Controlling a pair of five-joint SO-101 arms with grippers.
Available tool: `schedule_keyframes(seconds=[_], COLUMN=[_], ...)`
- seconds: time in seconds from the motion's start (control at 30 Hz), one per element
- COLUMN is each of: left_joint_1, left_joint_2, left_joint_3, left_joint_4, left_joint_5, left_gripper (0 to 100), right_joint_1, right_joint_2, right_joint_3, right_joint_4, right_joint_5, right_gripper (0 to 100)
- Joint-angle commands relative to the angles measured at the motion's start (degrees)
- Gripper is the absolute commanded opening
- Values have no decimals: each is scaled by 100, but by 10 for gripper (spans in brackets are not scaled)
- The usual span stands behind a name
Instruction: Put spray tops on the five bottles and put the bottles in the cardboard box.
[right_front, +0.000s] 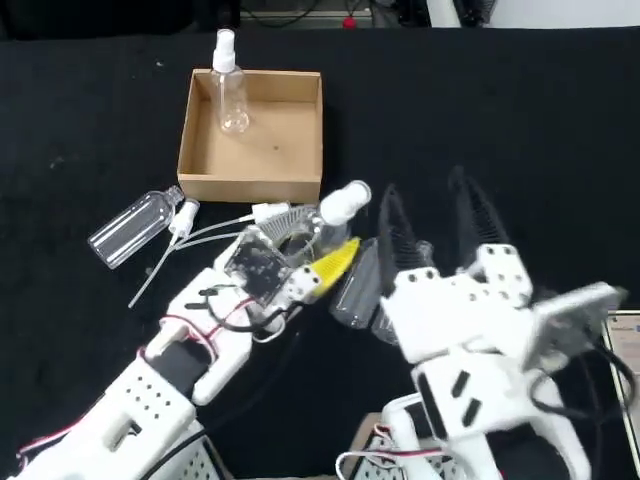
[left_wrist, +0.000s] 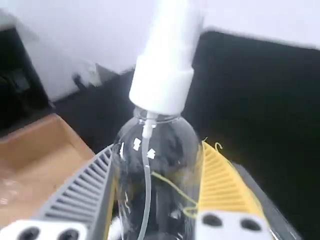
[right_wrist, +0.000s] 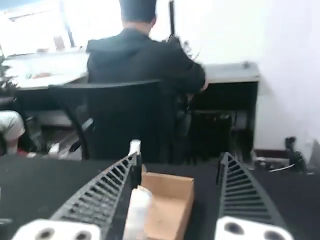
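I am clamping a capped bottle (left_wrist: 159, 165) in my left gripper (right_front: 315, 232), just beside the cardboard box (right_front: 250, 188)'s near wall.
My right gripper (right_front: 422, 187) is hanging spread open, above loose bottles (right_front: 355, 290).

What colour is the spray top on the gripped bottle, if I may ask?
White; the spray top shows best in the left wrist view.

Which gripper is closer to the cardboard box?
Left. The left gripper, shut on a bottle, sits by the cardboard box's front corner; the right gripper hangs open farther to the side.
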Motion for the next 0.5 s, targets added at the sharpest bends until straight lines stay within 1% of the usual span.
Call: schedule_keyframes(seconds=[0.0, 0.1, 0.27, 0.33, 0.47], left_joint_1=[-558, -1024, -1490, -1763, -2220], left_joint_2=[-941, -1626, -2207, -2224, -2207], left_joint_3=[180, 470, 409, 374, 365], left_joint_4=[-62, -44, 475, 378, -149], left_joint_5=[53, 53, 53, 53, 53], left_gripper=[137, 140, 141, 141, 141], right_joint_1=[448, 536, 536, 527, 510], right_joint_2=[303, 470, 725, 787, 769], right_joint_3=[-330, -75, 655, 1059, 1930], right_joint_4=[141, 70, -360, -615, -1178], right_joint_5=[26, 0, 0, 0, -9], right_gripper=[237, 237, 237, 237, 237])
